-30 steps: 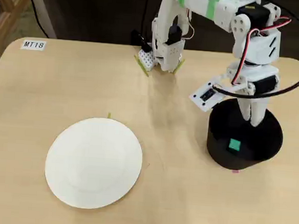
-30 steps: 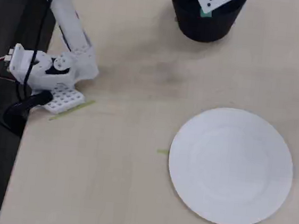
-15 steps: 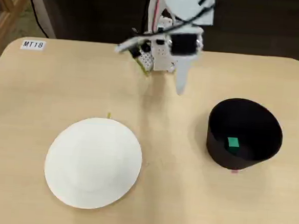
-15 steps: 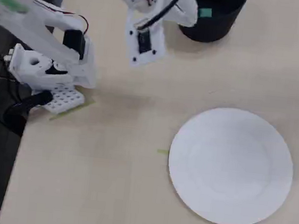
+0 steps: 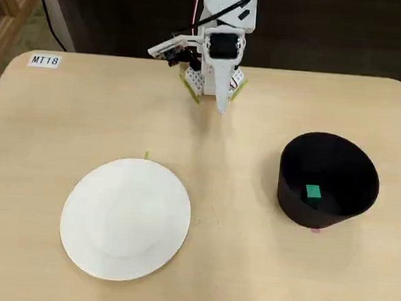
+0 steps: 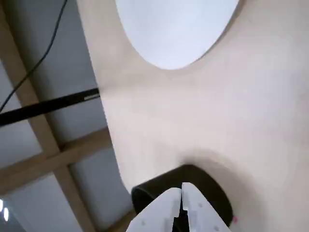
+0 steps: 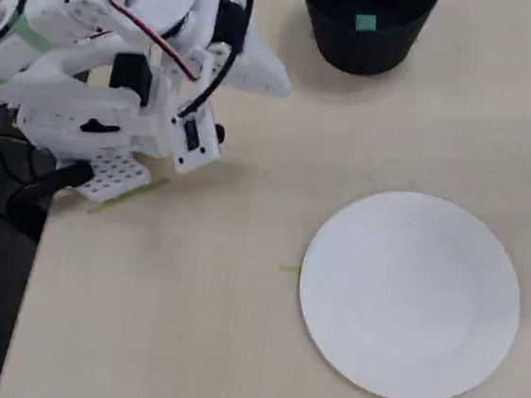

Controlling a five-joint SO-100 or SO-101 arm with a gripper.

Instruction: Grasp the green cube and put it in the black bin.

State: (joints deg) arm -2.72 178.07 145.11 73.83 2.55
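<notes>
The green cube (image 5: 312, 193) lies on the floor of the black bin (image 5: 354, 197) at the table's right in a fixed view; in another fixed view the cube (image 7: 365, 22) shows inside the bin (image 7: 362, 49) at the top edge. My gripper (image 5: 222, 108) is folded back by the arm's base at the table's far edge, well away from the bin, its white fingers pressed together with nothing between them. In the wrist view the fingertips (image 6: 181, 189) meet, with the bin (image 6: 212, 191) behind them.
A flat white plate (image 5: 125, 218) lies at the front left of the table, also seen in the other fixed view (image 7: 410, 295). A label reading MT18 (image 5: 44, 60) sits at the far left corner. Yellow-green tape strips (image 7: 125, 194) mark the arm's base.
The arm swung from above the bin back to its base and folded down. The cube stayed in the bin throughout.
</notes>
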